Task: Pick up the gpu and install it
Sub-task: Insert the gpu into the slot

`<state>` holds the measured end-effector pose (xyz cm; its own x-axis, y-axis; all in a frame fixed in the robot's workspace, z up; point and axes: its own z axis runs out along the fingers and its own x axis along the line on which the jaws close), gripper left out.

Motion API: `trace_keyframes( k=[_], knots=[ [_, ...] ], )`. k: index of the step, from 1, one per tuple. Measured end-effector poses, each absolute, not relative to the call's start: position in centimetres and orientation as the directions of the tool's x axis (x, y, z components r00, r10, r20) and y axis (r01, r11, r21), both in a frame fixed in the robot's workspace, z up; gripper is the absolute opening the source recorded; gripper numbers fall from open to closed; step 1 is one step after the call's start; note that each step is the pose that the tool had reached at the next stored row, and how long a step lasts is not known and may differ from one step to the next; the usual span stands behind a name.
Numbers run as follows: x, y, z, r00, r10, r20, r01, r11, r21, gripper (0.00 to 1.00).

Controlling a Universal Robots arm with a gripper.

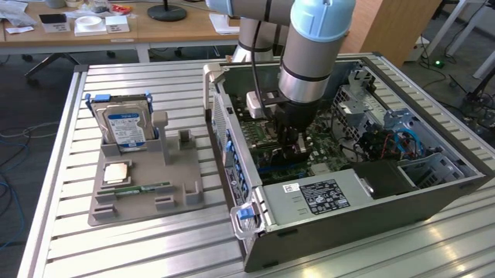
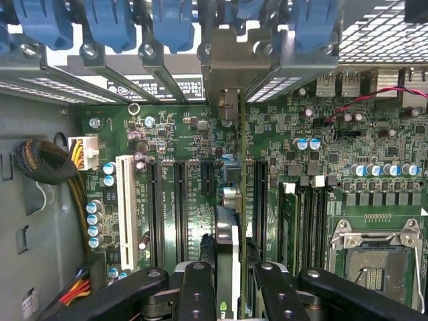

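While the gripper (image 2: 234, 287) pinched the gpu (image 2: 227, 244) between its fingers (image 2: 198, 294), it stood edge-on over the motherboard (image 2: 374, 134) slots, at the exterior view's centre. Pickup done; seating looked unfinished.

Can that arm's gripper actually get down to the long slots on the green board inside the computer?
Probably yes. The case lies with its side open, and the gripper, shut on the gpu, hangs inside it over the green board's slots, with the gpu showing between them.

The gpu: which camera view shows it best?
The wrist view: the gpu stands edge-on in the gripper, over the motherboard slots. In the exterior view the gripper hides most of it inside the computer case.
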<state>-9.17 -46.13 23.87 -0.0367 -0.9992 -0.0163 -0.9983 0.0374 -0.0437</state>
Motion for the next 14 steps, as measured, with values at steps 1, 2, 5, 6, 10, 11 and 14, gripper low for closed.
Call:
trace_keyframes(
  k=[1, 2, 5, 6, 10, 11, 14],
  knots=[
    [-9.17, -46.13, 23.87, -0.037, -0.999, -0.016, -0.998, 0.037, -0.044, 0.27],
    [-9.17, -46.14, 23.86, -0.037, -0.999, -0.016, -0.998, 0.037, -0.044, 0.27],
    [-9.17, -46.13, 23.86, -0.037, -0.999, -0.016, -0.998, 0.037, -0.044, 0.27],
    [-9.17, -46.13, 23.85, -0.037, -0.999, -0.017, -0.998, 0.037, -0.044, 0.27],
    [-9.17, -46.13, 23.79, -0.037, -0.999, -0.016, -0.998, 0.037, -0.044, 0.27],
    [-9.17, -46.14, 23.78, -0.037, -0.999, -0.016, -0.998, 0.037, -0.044, 0.27],
    [-9.17, -46.13, 23.79, -0.037, -0.999, -0.017, -0.998, 0.037, -0.044, 0.27]
  ],
)
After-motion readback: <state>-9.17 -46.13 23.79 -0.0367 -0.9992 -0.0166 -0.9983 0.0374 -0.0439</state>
